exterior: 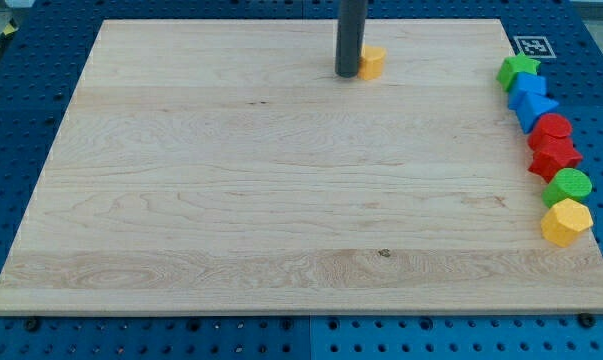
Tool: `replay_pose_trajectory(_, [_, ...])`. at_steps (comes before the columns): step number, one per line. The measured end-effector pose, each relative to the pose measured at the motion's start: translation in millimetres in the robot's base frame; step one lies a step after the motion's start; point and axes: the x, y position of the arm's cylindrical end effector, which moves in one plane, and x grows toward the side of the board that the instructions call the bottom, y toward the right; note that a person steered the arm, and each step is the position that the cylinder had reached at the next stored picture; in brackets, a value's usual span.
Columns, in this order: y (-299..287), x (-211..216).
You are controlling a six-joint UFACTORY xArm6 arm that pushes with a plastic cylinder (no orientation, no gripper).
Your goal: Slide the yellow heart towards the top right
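Observation:
The yellow heart (372, 62) lies on the wooden board (281, 190) near its top edge, a little right of the middle. My tip (347, 74) stands just to the left of the heart, touching or almost touching its left side. The dark rod rises straight up out of the view's top and hides part of the heart's left edge.
Several blocks line the board's right edge, top to bottom: green star (518, 70), blue block (528, 88), blue block (537, 108), red block (553, 127), red star (554, 155), green round block (569, 185), yellow hexagon (566, 221). A black-and-white marker (530, 45) sits at top right.

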Motion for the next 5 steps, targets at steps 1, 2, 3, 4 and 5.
replay_pose_trajectory(1, [0, 0])
replay_pose_trajectory(2, [0, 13])
replay_pose_trajectory(3, [0, 13])
replay_pose_trajectory(4, [0, 13])
replay_pose_trajectory(5, [0, 14])
